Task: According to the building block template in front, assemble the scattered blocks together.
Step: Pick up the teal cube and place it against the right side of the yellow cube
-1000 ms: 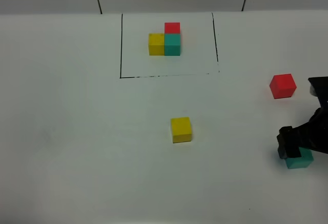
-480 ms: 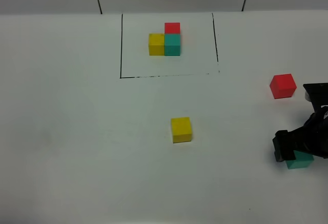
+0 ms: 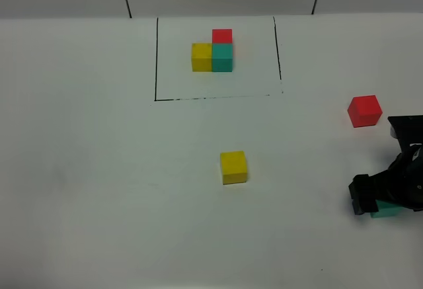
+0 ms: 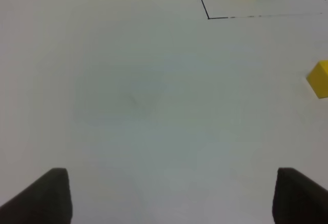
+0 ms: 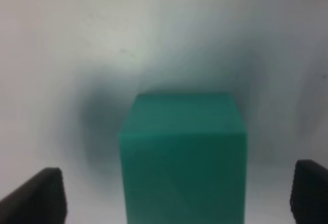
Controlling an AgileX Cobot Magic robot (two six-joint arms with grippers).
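The right arm's fingers (image 5: pixel 36 196) sit wide open on both sides of the plain teal-green cube (image 5: pixel 184 157) on the white table (image 3: pixel 99 170), holding nothing. Next they must squeeze shut, then lift

- No text, labels, brands, nos. or signs can be read in any view.
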